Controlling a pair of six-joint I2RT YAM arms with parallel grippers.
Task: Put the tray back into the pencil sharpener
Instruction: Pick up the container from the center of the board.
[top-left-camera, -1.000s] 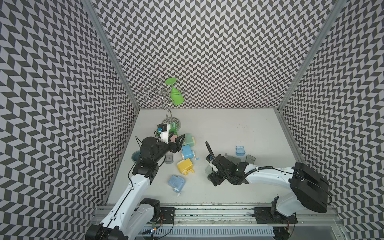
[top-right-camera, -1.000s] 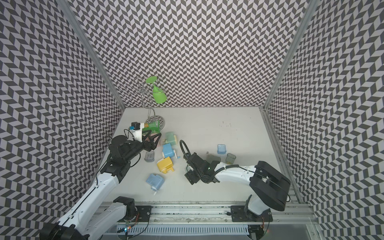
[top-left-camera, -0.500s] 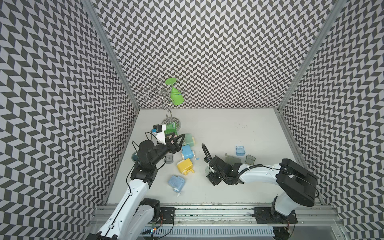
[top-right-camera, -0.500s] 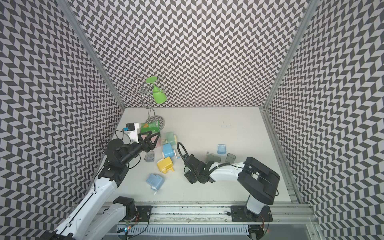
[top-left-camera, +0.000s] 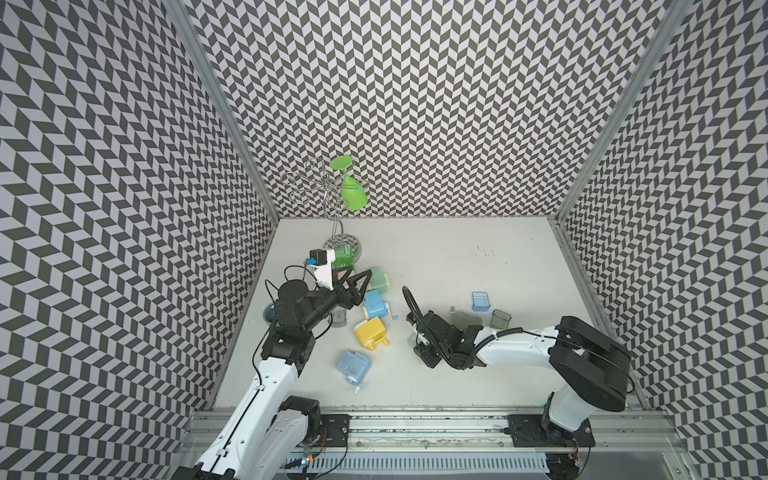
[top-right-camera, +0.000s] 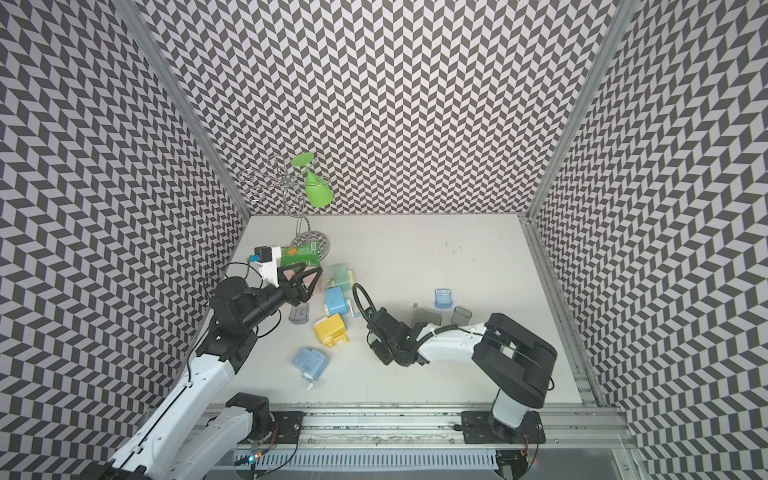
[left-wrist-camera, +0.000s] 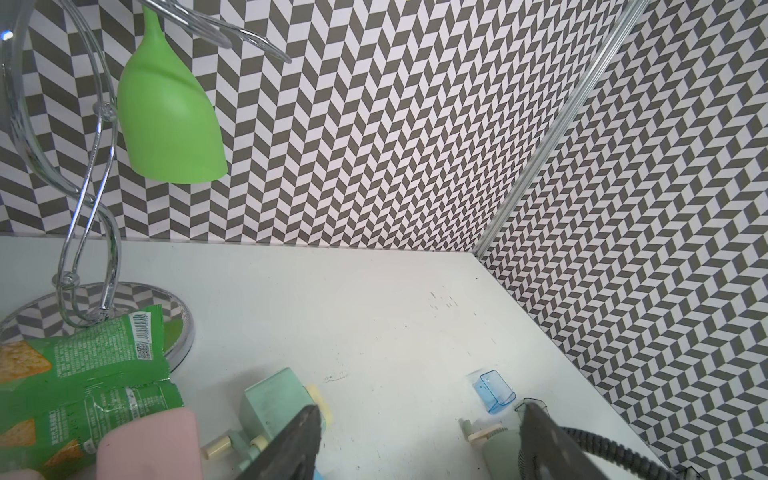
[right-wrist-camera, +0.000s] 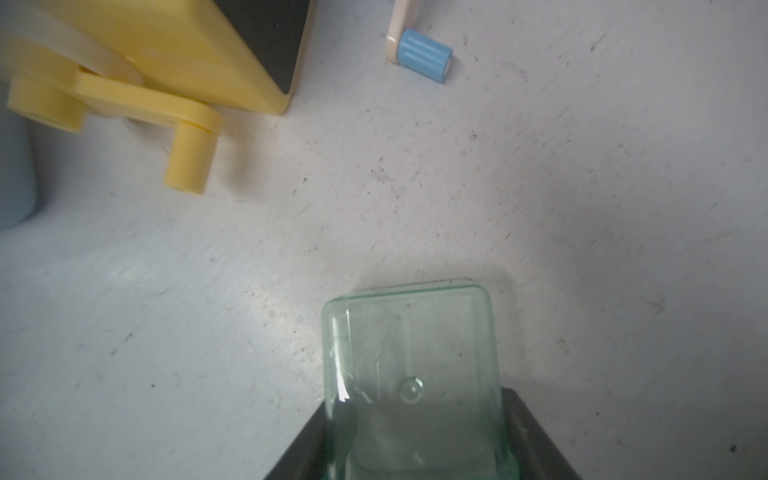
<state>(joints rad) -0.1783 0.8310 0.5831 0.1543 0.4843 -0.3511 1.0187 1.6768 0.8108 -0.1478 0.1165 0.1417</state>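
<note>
A clear green tray (right-wrist-camera: 409, 374) lies on the table (right-wrist-camera: 415, 199) between my right gripper's (right-wrist-camera: 415, 401) dark fingers, which press on its two side walls. In a top view that gripper (top-left-camera: 417, 343) sits low at the table's middle, right of the yellow pencil sharpener (top-left-camera: 368, 331), whose dark empty slot (right-wrist-camera: 266, 37) faces it. My left gripper (top-left-camera: 357, 276) hovers open and empty above the mint pencil sharpener (left-wrist-camera: 274, 399). A blue sharpener (top-left-camera: 376, 304) and a pale blue one (top-left-camera: 352, 365) lie nearby.
A sage sharpener (top-left-camera: 465, 322), a blue tray (top-left-camera: 479, 300) and a dark clear tray (top-left-camera: 500, 319) lie behind the right arm. A grey tray (top-left-camera: 338, 327) sits under the left arm. A wire stand (top-left-camera: 334, 232) with a green glass (top-left-camera: 353, 193) and a snack bag (left-wrist-camera: 79, 374) occupy the back left.
The right gripper's jaws have narrowed onto the clear green tray and the arm has shifted slightly left. The left arm has drawn back a little, its gripper still open.
</note>
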